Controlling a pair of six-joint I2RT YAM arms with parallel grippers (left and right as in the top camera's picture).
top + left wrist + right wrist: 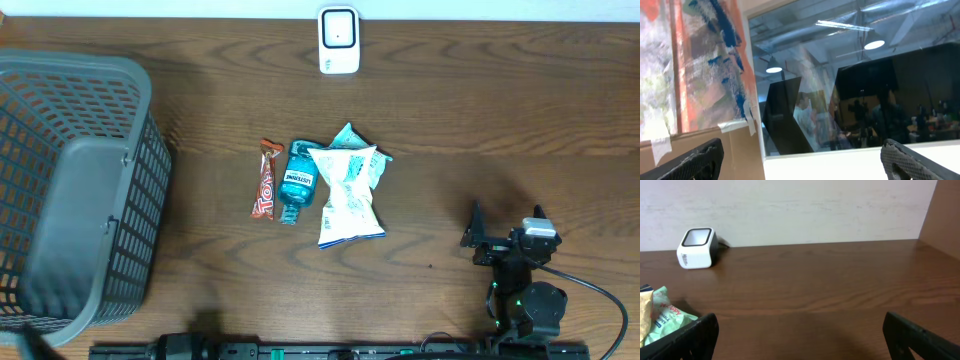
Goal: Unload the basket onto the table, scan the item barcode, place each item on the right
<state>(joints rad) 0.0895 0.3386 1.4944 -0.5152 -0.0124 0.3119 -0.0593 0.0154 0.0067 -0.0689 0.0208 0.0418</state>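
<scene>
My right tool stands wide open with nothing between its fingers. It sits low over the counter, near the front edge on the right side, and faces the back wall. My left tool is also spread wide and empty. Its camera is tilted up and off the counter, toward a dark window with lamps reflected in it and a paint-smeared sheet taped beside it. I cannot place that tool in the overhead view.

The items lie together at the middle of the counter, well apart from both tools. A candy bar is on the left, with a blue bottle just beside it. A white bag touches the bottle's right side and lies over a teal packet, which shows at the bag's top and right edge. I cannot see a barcode on any of them.

The scanner stands at the back edge, beyond the items and apart from them. From my right wrist it appears far left against the wall, with the packet at the frame's lower left. A grey basket fills the left end of the counter.
</scene>
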